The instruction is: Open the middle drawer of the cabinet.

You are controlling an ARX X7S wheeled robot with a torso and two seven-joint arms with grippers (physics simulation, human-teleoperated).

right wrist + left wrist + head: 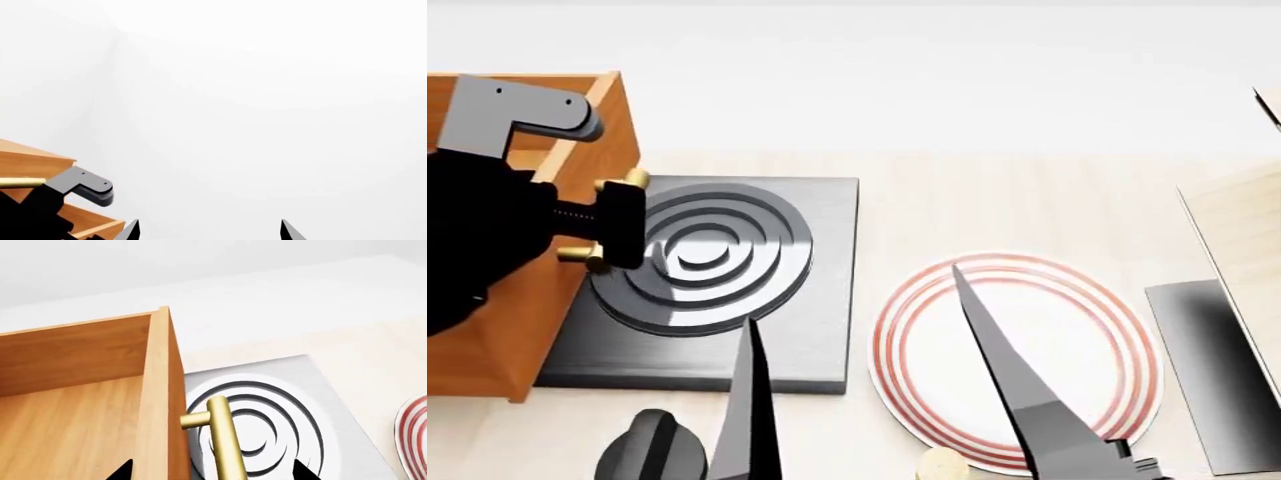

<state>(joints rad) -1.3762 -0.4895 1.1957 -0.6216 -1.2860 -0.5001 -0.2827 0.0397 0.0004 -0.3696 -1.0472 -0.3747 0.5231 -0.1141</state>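
1. The left gripper (598,228) sits at about 9 o'clock in the head view, its black body pressed against the brass bar handle (225,440). In the left wrist view its two finger tips show wide apart on either side of the bar, one over the drawer's inside and one over the hob, so the jaws look spread around the handle and drawer front, not pinched on it; the contact itself is below the frame edge, so I cannot be sure.

2. The handle's long axis runs along the drawer front, crosswise to the pull.

3. The middle drawer (73,405) is already drawn out: its bare wooden floor and side wall are open to view, and its front overhangs the electric hob plate (710,250).

4. The cabinet (521,300) lies at 9 o'clock; further travel would run toward 3 o'clock, over the hob.

5. The right gripper (868,380) hangs apart at 6 o'clock over the red-ringed plate (1094,330), holding nothing and well away; the left arm is the nearer.
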